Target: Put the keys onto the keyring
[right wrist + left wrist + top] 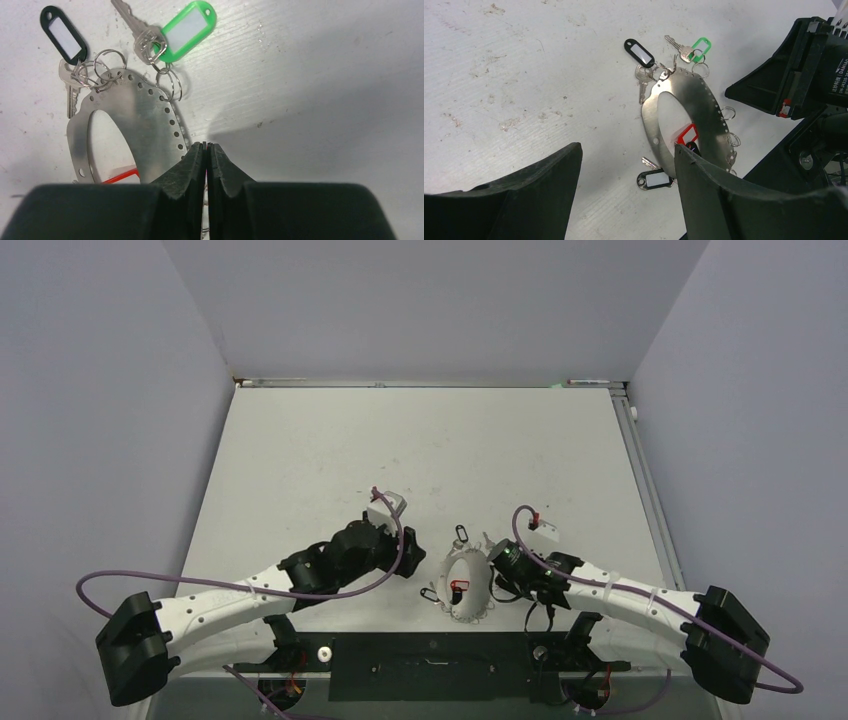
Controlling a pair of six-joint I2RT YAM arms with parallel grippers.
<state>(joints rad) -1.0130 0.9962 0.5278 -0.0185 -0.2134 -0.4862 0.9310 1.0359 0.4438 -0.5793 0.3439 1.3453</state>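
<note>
The right hand (206, 149), pressed shut, meets the rim of the silvery oval metal keyring (150, 130) on the white worktop (325, 75); the left hand (626, 150) hovers wide alongside. Likely step: securing the keyring; next needs a firm, steady lift.

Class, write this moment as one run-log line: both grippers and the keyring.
left gripper: open, beside keyring | right gripper: shut at keyring rim, grip unclear | green-tagged key: lying at far rim

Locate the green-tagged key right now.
Right wrist view, upper centre: the green-tagged key lies on the table at the keyring's far edge, right of the black-tagged key.
</note>
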